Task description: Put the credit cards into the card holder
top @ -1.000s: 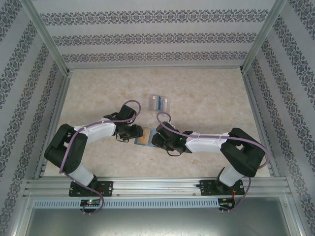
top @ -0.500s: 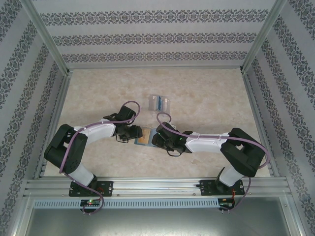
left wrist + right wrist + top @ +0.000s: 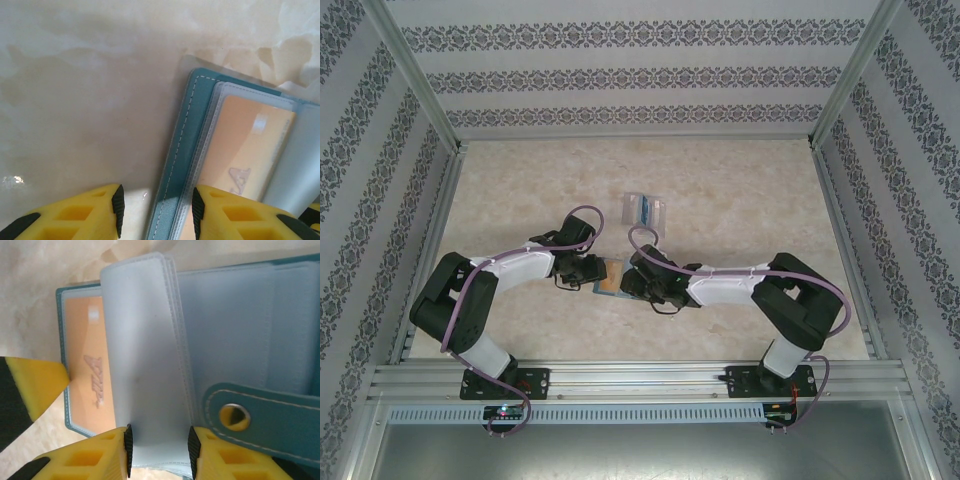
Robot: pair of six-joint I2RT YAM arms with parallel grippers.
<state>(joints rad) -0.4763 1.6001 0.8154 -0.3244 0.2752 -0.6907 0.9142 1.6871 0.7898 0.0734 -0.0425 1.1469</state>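
Orange-tan card (image 3: 245, 145) sits sleeved in the open card holder, left hand (image 3: 157, 207) half-open astride its edge; right hand (image 3: 159, 447) narrowly parted around a clear leaf (image 3: 145, 355). Overhead, a clear plastic case lies higher in frame, blue strip (image 3: 646, 209) inside.

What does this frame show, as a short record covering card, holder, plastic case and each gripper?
orange card: tucked in the open card holder
blue strip: appears to sit in the clear plastic case
left gripper: open, at the holder's edge
right gripper: fingers either side of a raised sleeve; grip unclear
task: orange card already in the holder
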